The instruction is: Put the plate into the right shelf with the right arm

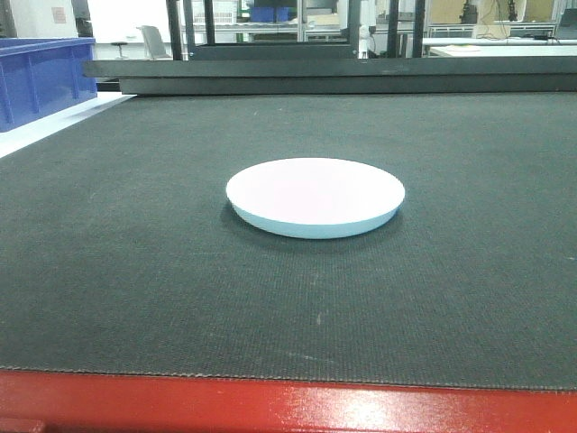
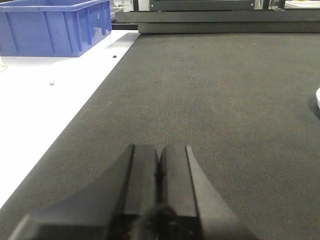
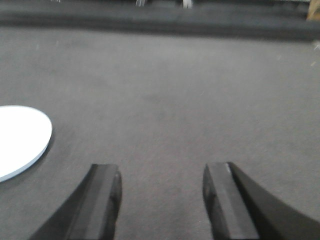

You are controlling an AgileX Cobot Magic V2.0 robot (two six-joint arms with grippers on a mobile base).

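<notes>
My right gripper is spread wide w/ nothing btwn the fingers, well above the dark woven mat and just right of the round shallow white plate w/ pale bluish rim. The plate is not lined up w/ my gap: only its right edge shows at the left of my wrist view. It lies flat on the mat, nothing touching it. The left gripper is clenched on nothing, well left of the plate. A blue plastic bin sits far back-left of the plate, off the mat. The steel shelf isn't in any view I can ID.

Risks, as I judge them:
- The rim hugs the mat, so there's little room under it for a finger. Come in too high and I'd prob. shove the plate along instead of catching it
- An edge pinch on a wide, smooth plate leaves most of the wt hanging off one side, so it could sag or slip out in transit
- Since I can't see the shelf, a tilted plate may clip a beam on the way in

Orientation: face up, level, underside down. It's round, so no long axis and no pref. approach dir., and any pt on the rim is equal; the nearest is its right edge
</notes>
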